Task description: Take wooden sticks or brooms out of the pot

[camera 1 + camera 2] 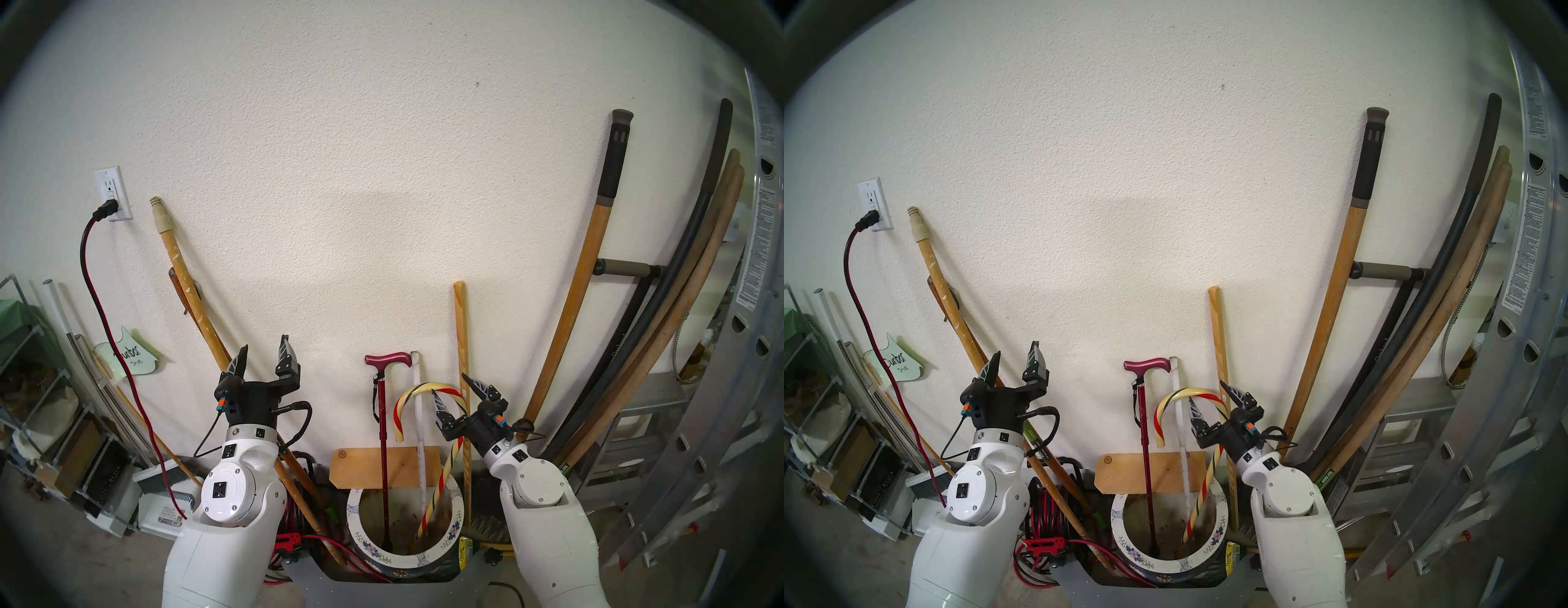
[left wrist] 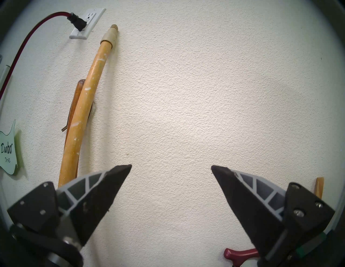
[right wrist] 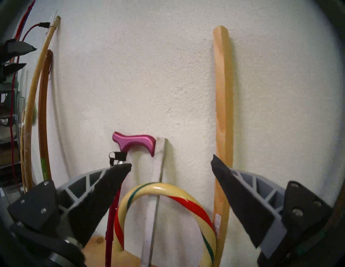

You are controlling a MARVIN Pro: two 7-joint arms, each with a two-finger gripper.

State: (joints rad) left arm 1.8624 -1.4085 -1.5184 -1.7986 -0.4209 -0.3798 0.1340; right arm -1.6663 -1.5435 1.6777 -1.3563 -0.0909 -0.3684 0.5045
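Note:
The pot (image 1: 354, 514) stands on the floor by the wall between my arms, white flowered rim up; it also shows in the head stereo right view (image 1: 1119, 524). In it stand a candy-cane stick (image 1: 428, 386) (image 3: 168, 188), a magenta cane (image 1: 388, 359) (image 3: 134, 141) (image 2: 240, 253) and a white slat (image 1: 421, 450) (image 3: 149, 223). My right gripper (image 1: 448, 383) (image 3: 171, 162) is open at the candy-cane's hook, a finger on each side, gripping nothing. My left gripper (image 1: 264, 344) (image 2: 171, 166) is open and empty, raised left of the magenta cane and facing the wall.
Tan tool handles lean on the wall at left (image 1: 186, 280) and right (image 1: 581, 297). A thin wooden stick (image 1: 461, 361) stands just right of the pot. A metal ladder (image 1: 721, 424) is at far right. An outlet with a red cord (image 1: 112, 193) is at left. A wooden board (image 1: 369, 467) is behind the pot.

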